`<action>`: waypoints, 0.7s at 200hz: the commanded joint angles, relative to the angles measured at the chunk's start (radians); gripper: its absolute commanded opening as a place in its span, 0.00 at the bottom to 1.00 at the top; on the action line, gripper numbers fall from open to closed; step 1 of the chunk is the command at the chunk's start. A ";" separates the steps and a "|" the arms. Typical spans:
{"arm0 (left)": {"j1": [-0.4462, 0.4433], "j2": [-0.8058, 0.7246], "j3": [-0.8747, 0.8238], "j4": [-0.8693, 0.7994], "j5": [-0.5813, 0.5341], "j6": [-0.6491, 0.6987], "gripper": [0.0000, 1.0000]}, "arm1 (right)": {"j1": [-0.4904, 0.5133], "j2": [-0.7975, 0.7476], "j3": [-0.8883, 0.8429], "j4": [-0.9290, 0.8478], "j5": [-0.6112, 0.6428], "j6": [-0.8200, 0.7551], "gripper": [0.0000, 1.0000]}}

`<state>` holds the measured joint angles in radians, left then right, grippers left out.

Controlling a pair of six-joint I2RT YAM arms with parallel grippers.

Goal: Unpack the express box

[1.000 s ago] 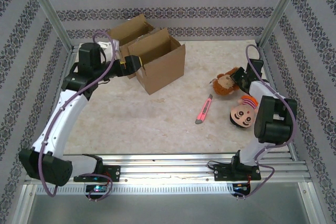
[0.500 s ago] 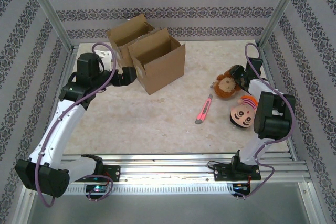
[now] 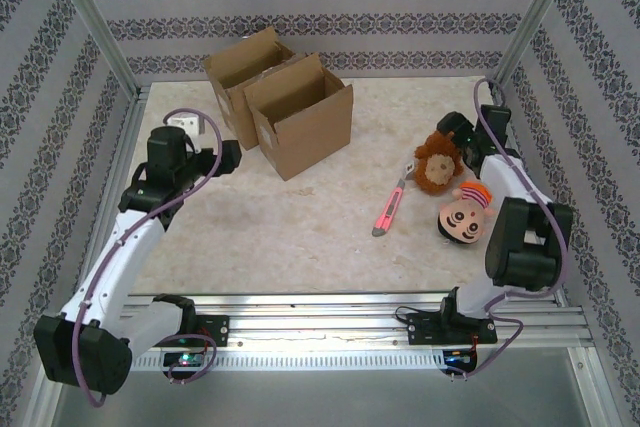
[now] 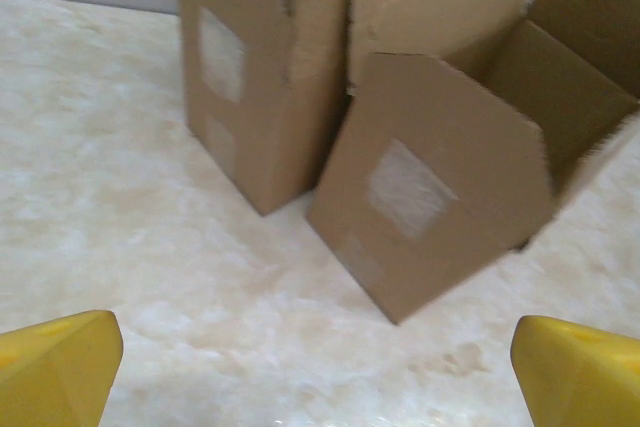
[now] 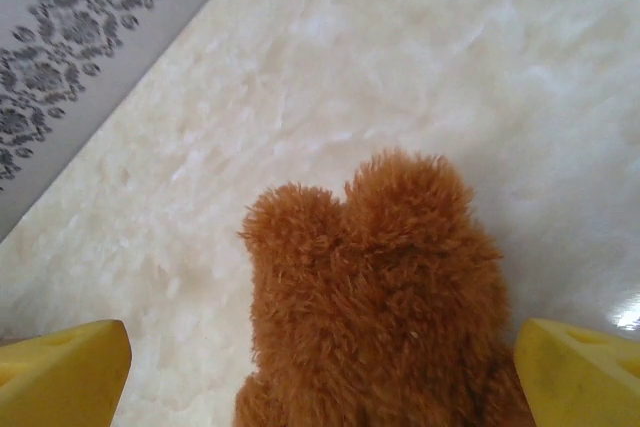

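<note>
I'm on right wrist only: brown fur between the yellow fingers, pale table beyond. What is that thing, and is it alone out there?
Observer: It's a brown plush toy lying on the table, with a round-faced doll beside it on the near side.
Operator: Any tool out?
Observer: A pink box cutter lies on the table, left of both toys.
Operator: And the box?
Observer: An open cardboard box stands at the far left of the table, with a second box right behind it.
</note>
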<state>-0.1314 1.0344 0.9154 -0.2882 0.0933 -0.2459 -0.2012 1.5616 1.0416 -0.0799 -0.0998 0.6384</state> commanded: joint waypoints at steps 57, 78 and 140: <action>0.045 -0.013 -0.507 0.778 -0.349 0.092 1.00 | 0.003 -0.243 -0.257 0.090 0.232 -0.199 0.98; 0.058 0.112 -0.569 0.944 -0.376 0.130 1.00 | 0.030 -0.293 -0.384 0.277 0.228 -0.300 0.98; 0.152 0.463 -0.642 1.360 -0.187 0.177 1.00 | 0.138 -0.272 -0.719 1.035 0.125 -0.484 0.98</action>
<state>-0.0265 1.4151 0.2993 0.7834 -0.1844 -0.0895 -0.0753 1.2800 0.3481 0.6086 0.0666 0.2356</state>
